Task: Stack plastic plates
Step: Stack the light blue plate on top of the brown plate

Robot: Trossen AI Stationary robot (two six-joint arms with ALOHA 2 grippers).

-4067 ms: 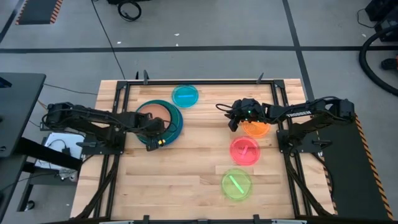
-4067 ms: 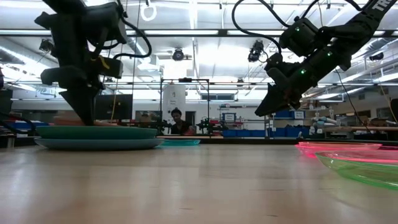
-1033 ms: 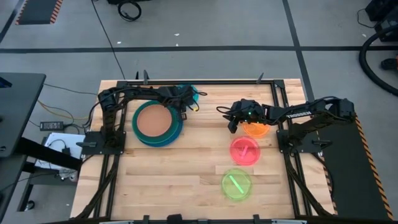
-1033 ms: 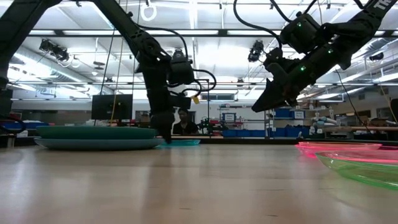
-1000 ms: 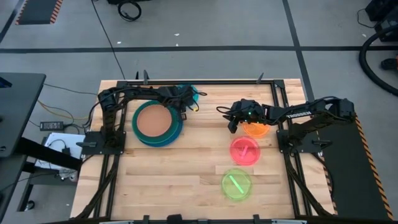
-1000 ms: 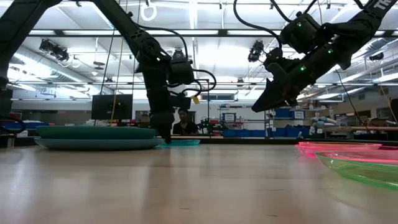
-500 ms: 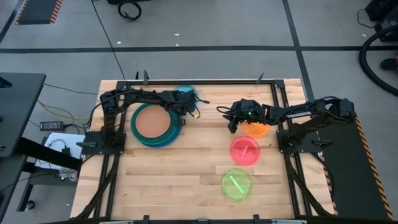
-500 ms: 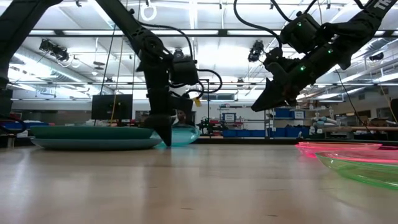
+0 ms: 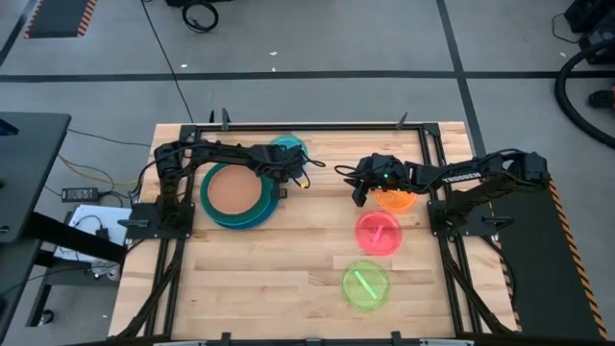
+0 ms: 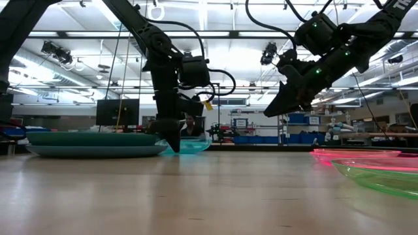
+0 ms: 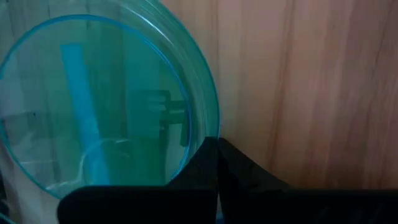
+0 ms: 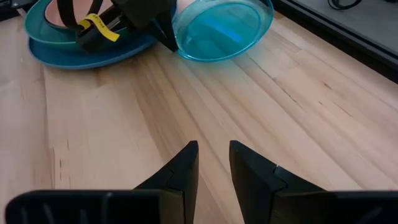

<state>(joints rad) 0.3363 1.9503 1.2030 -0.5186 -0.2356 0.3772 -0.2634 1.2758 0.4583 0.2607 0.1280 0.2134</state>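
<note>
Wooden table (image 9: 288,259), framed by dark rails; workshop hall beyond.

- Stack (image 9: 240,192), at 10 o'clock of table centre: brown plate (image 9: 233,191) topmost, dark-teal plate (image 10: 91,138) and blue plate (image 12: 93,55) beneath.
- Cyan plate (image 11: 93,99), at 1 o'clock of stack: tilted, near edge raised, rim pinched by left gripper (image 10: 172,139), fingers pressed together on it.
- Right gripper (image 12: 213,165): hovering beside orange plate (image 9: 395,200), at 2 o'clock of centre; fingers slightly spread, holding nothing.
- Pink plate (image 9: 378,233), at 4 o'clock of centre; lime plate (image 9: 365,285) further out at 5 o'clock. Both flat, unstacked, apart from each other.

Risks, judged: thin rim grip on slick plastic, so possible slip or swing during lift; tilted cyan plate catching stack edge and shoving it; landing off-centre on brown plate, leaving poor seat for remaining small plates.
</note>
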